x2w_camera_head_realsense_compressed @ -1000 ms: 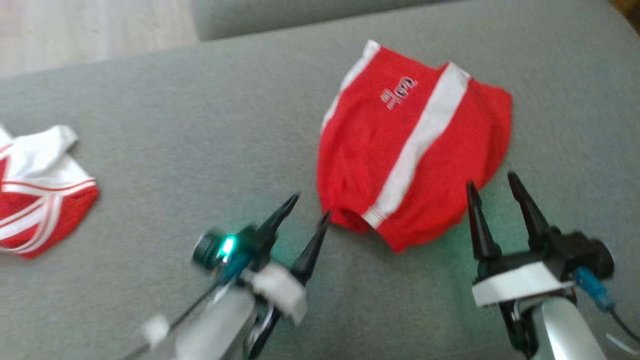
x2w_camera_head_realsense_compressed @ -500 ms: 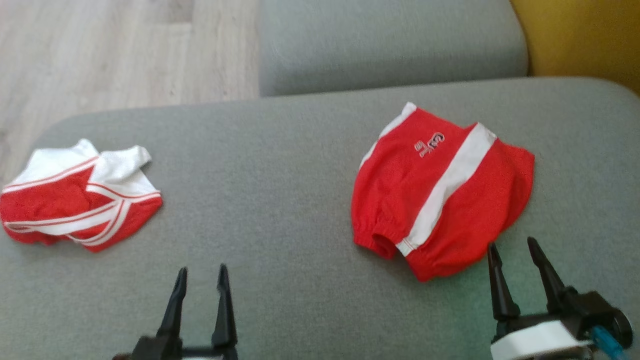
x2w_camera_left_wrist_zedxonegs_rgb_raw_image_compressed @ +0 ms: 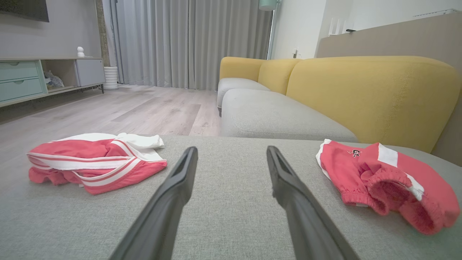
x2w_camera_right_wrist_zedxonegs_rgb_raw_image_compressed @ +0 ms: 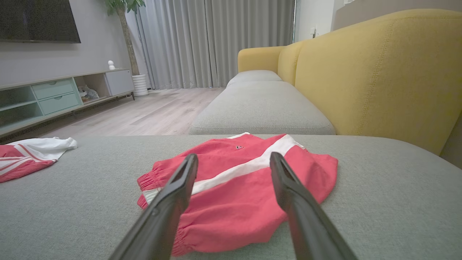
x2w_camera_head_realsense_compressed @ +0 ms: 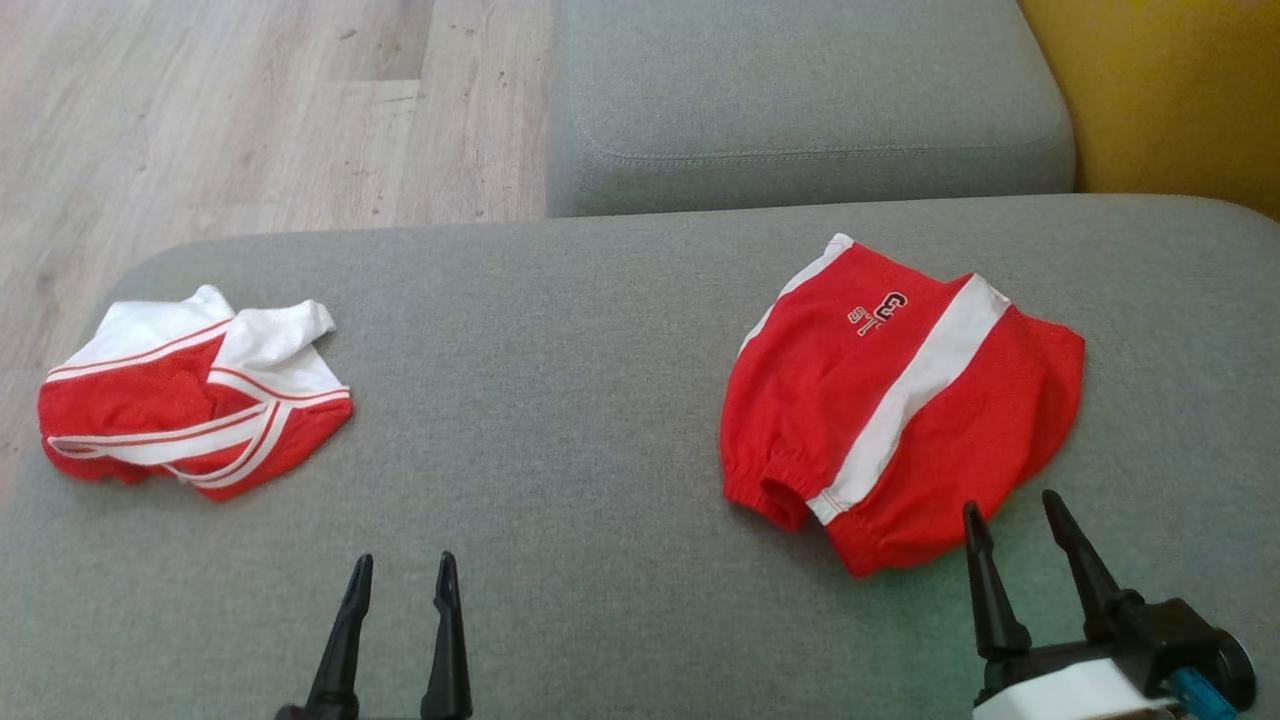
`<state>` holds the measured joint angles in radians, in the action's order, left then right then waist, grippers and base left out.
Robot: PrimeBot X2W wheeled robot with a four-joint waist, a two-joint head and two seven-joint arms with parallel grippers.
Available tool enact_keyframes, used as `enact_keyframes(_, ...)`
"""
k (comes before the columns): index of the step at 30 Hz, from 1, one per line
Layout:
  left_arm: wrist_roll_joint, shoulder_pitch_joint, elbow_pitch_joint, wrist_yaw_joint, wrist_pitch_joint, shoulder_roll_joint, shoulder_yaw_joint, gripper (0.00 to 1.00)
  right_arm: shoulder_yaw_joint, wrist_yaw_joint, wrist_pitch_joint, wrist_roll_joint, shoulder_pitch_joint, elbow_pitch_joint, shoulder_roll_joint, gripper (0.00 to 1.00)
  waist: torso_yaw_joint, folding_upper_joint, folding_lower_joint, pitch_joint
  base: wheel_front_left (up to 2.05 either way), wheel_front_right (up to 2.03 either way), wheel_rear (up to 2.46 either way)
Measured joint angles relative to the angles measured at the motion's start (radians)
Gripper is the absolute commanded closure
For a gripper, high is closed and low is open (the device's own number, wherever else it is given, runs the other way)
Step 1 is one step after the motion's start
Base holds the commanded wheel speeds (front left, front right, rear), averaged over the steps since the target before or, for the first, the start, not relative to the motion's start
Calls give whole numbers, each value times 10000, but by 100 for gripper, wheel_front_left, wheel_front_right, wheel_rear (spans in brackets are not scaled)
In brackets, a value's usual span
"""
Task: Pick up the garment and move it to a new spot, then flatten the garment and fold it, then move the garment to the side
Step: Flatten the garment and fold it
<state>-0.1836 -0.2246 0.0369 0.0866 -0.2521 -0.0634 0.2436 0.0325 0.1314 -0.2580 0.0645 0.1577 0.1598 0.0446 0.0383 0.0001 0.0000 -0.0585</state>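
I observe a grey upholstered seat cushion (x2w_camera_head_realsense_compressed: pixel 560 400) carrying two items, well apart. Toward its right side lies a folded red garment (x2w_camera_head_realsense_compressed: pixel 800 400), with a broad white stripe and small lettering facing up. Near the left edge lies a red-and-white garment (x2w_camera_head_realsense_compressed: pixel 190 410), loosely bunched.
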Motion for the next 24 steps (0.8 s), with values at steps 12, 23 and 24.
enact_keyframes(12,29,0,4,-71,0,25,-31,0,234,0,0,-2,-1,36,0,0,-29,0,0,10,0,0,0)
enact_keyframes(23,-27,-1,115,-13,0,31,127,0,274,0,0,-2,-1,127,0,0,-35,0,0,-42,0,0,0)
enact_keyframes(24,-63,-3,167,-15,0,31,134,0,297,0,0,-2,-1,142,0,0,-49,0,0,-34,0,0,0)
